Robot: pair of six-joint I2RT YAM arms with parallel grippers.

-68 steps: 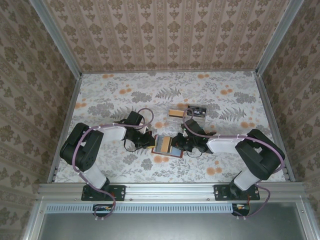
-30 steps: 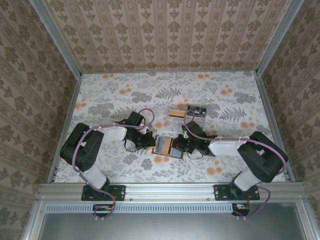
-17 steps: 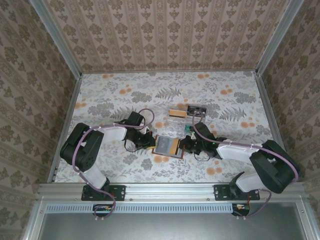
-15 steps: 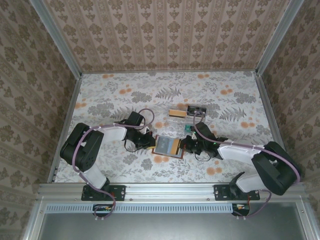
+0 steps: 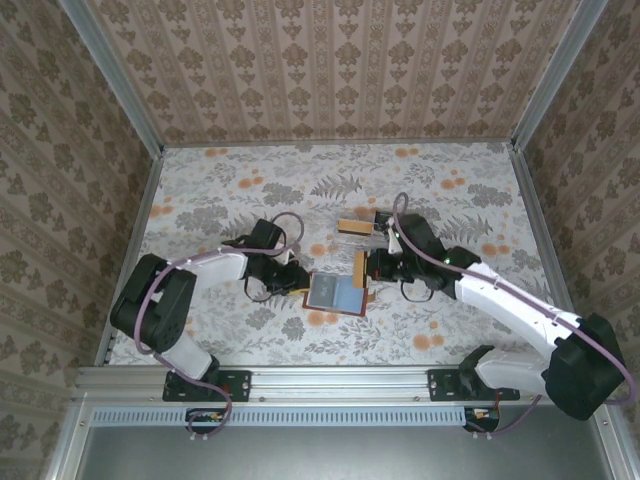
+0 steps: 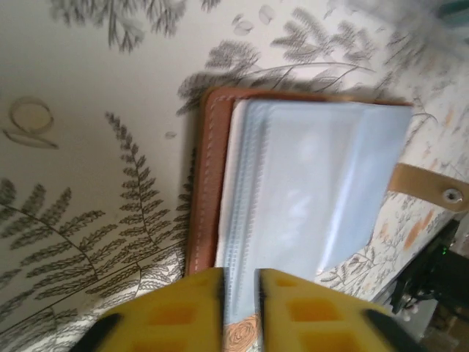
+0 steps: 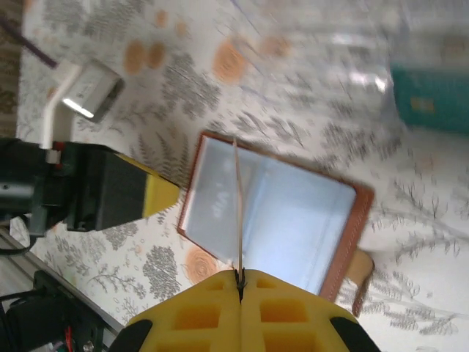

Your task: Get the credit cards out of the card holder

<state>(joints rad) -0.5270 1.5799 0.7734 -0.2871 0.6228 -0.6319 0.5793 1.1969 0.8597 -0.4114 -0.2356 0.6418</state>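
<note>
Yellow-tipped and low on the floral tablecloth [image 5: 220,205], left gripper [image 5: 289,280] at the left edge of the card holder [image 5: 333,292]. Fingers [image 6: 172,312] parted by only a narrow slit, with the holder's pale blue-grey lining running into it. Not pinching that edge, just loose around it. Holder itself lying open and flat at mid-table, between the two grippers, brown rim framing the lining, strap with its snap flopped out on the right side. Just right of it, a tan card [image 5: 359,268] standing on edge above the holder's right rim. Clamped tight on that card, right gripper [image 5: 371,268], fingers pressed together with the card thin as a line between them. Further back, clear tray [image 5: 370,230] just beyond.
</note>
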